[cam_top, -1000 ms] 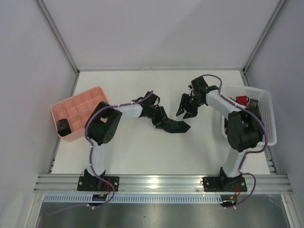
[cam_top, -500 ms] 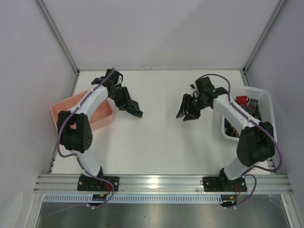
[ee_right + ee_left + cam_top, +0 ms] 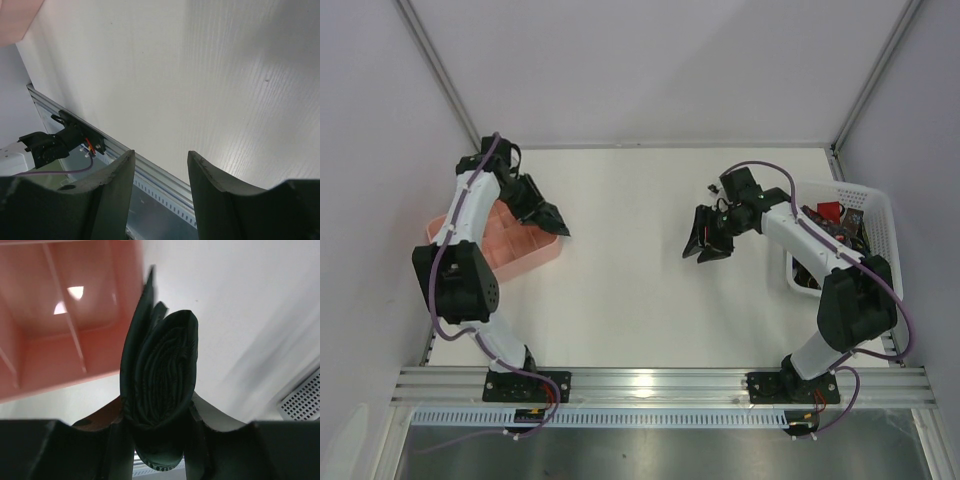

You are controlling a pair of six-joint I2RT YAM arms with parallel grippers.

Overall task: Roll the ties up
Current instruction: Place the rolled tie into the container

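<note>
**A:** So the left gripper (image 3: 550,222) has swung from mid-table out to the pink tray (image 3: 525,258), clamped tight on a rolled tie (image 3: 161,385). It's over the tray's right rim, I think. Can't tell which compartment.

**B:** Drop-off's next, I'd guess. The right gripper (image 3: 708,238) hangs parted and empty, with open table (image 3: 640,300) all round it. The remaining ties (image 3: 828,212) sit in the white basket (image 3: 882,225) at the right edge.
</note>
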